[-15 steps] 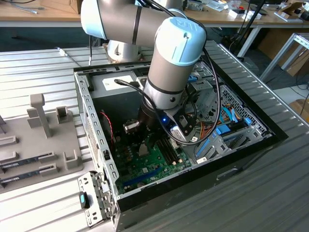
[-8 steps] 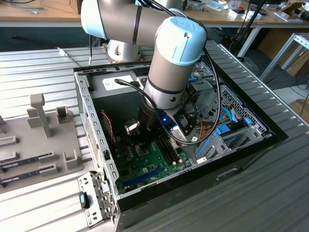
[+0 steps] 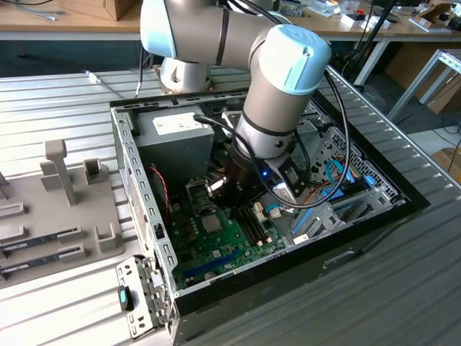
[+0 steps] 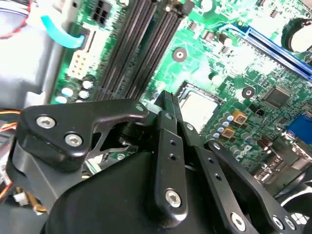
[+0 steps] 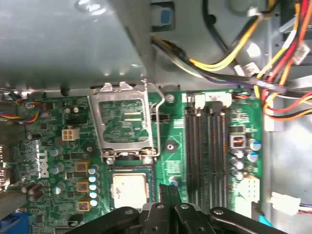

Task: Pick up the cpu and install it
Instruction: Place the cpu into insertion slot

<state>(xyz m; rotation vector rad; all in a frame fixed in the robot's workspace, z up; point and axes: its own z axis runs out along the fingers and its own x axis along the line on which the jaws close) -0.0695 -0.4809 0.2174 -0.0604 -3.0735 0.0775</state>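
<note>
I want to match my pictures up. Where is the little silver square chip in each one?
Exterior view: the small silver-grey square cpu lies on the green motherboard.
First wrist view: the cpu sits by the open metal socket lid, close to the black gripper.
Second wrist view: the cpu lies just past the gripper.
Shared landmark: the long black memory slots beside it.

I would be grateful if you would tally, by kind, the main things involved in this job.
cpu: 1
socket lid: 1
motherboard: 1
computer case: 1
gripper: 1
Total: 5
</note>
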